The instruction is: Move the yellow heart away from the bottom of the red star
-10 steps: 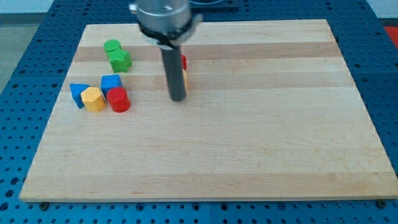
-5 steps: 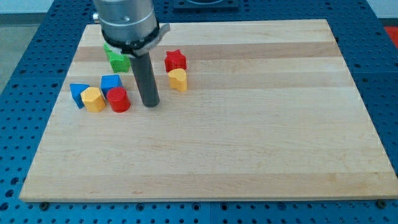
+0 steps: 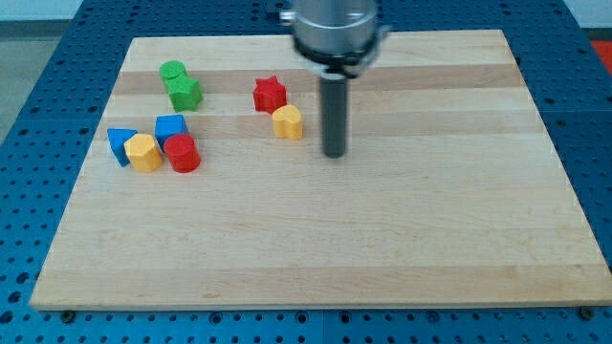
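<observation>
The yellow heart [image 3: 287,122] lies on the wooden board, just below and slightly right of the red star [image 3: 270,94], nearly touching it. My tip [image 3: 333,153] rests on the board to the right of the yellow heart and a little lower, with a small gap between them. The rod rises from the tip to the arm's head at the view's top.
At the left a green cylinder [image 3: 172,71] and a green star-like block [image 3: 185,93] sit together. Below them cluster a blue triangle [image 3: 120,143], a yellow hexagon [image 3: 143,152], a blue cube [image 3: 170,127] and a red cylinder [image 3: 182,153].
My tip swung from near the star and heart to the left beside the red cylinder, then across to the right of the heart. The yellow heart shifted slightly right.
</observation>
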{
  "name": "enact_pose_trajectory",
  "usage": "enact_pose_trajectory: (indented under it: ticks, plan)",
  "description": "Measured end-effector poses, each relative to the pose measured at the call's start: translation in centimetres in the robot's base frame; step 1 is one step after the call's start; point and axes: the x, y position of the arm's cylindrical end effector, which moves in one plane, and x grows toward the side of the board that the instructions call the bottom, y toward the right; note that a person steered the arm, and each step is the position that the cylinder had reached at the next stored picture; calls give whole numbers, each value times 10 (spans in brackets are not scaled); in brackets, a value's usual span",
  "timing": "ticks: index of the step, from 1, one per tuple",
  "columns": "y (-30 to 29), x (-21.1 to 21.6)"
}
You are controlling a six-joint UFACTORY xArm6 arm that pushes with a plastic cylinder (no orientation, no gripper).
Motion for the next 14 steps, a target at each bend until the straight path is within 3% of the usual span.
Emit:
enact_pose_trajectory:
  ticks: [1, 4, 5, 6, 8, 9, 10, 11, 12, 14]
  plan:
    - [31, -1]
    - [-101, 8]
    - [-118, 9]
    - [-121, -18]
    - [-121, -36]
    - [-92, -36]
    - [-20, -36]
    - [5, -36]
    - [-7, -33]
    - [-121, 73]
